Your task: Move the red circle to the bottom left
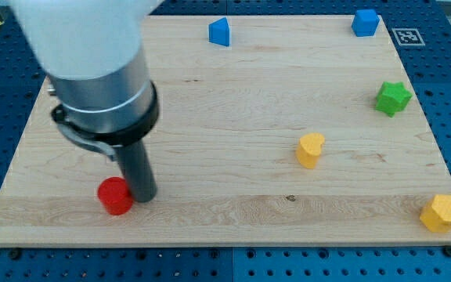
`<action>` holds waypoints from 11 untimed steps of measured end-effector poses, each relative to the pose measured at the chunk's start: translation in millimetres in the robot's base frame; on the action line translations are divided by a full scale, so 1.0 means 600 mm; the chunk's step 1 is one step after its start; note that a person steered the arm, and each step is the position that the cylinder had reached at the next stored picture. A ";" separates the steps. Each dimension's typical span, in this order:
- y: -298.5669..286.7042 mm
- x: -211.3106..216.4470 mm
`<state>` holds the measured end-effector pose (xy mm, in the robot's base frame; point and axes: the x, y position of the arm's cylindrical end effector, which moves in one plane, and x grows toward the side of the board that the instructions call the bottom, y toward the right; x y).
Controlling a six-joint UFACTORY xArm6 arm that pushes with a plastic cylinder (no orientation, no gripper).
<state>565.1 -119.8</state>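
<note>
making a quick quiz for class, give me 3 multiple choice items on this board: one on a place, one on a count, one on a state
1. Where is the red circle?
A. the view's top right
B. the view's bottom left
C. centre

2. How many blue blocks?
A. one
B. two
C. three

3. My tip is:
A. right beside the red circle
B. at the green star
C. off the board

Answers: 1 B, it sits near the bottom-left corner. 2 B, the blue block and the blue cube. 3 A, just to the circle's right.

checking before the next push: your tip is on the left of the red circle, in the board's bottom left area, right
Not quite. In the camera view my tip is at the right side of the red circle, apparently touching it, not the left. The circle is indeed in the bottom left area of the board.
</note>
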 end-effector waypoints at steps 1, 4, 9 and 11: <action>-0.015 -0.006; -0.081 0.033; 0.034 0.090; -0.125 0.089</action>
